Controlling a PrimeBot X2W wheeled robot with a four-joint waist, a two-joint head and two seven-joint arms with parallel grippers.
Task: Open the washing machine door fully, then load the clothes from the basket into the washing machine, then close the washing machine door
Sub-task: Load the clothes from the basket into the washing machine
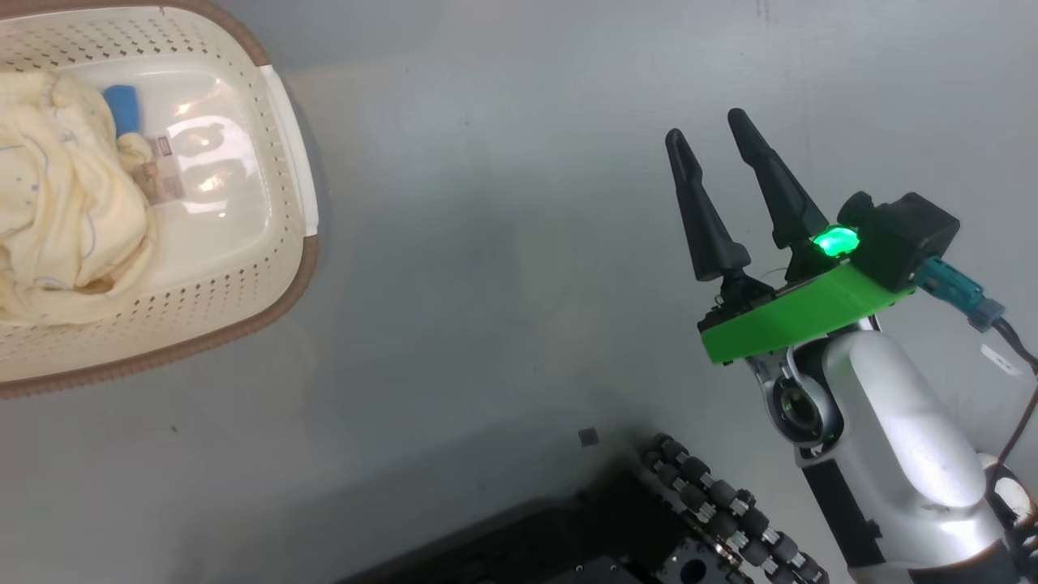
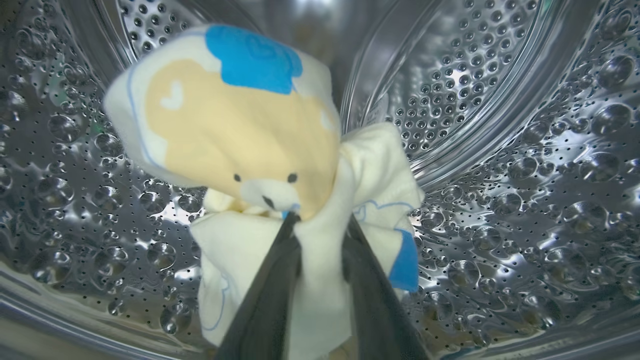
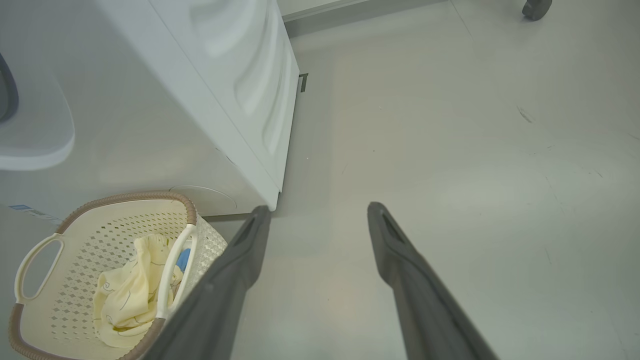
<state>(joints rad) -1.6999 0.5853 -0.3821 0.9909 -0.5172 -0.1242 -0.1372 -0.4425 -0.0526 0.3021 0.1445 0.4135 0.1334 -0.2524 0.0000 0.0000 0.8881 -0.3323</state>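
Observation:
Inside the steel perforated drum (image 2: pixel 500 150) of the washing machine (image 3: pixel 165 100), my left gripper (image 2: pixel 320 222) is opening to let go of a pale yellow garment (image 2: pixel 240 130) with a bear print and blue trim. More pale yellow clothes (image 1: pixel 57 203) lie in the cream basket (image 1: pixel 243 268), at the head view's upper left. The basket (image 3: pixel 65 235) stands on the floor by the machine's front, holding the clothes (image 3: pixel 130 290). My right gripper (image 1: pixel 714 142) hangs open over bare floor, right of the basket; its fingers (image 3: pixel 240 260) hold nothing. The door shows at the right wrist view's upper left edge.
Grey floor (image 1: pixel 503 243) stretches between the basket and my right arm. My dark wheeled base (image 1: pixel 689 511) sits at the head view's bottom. A caster (image 3: pixel 537 7) shows far off across the floor.

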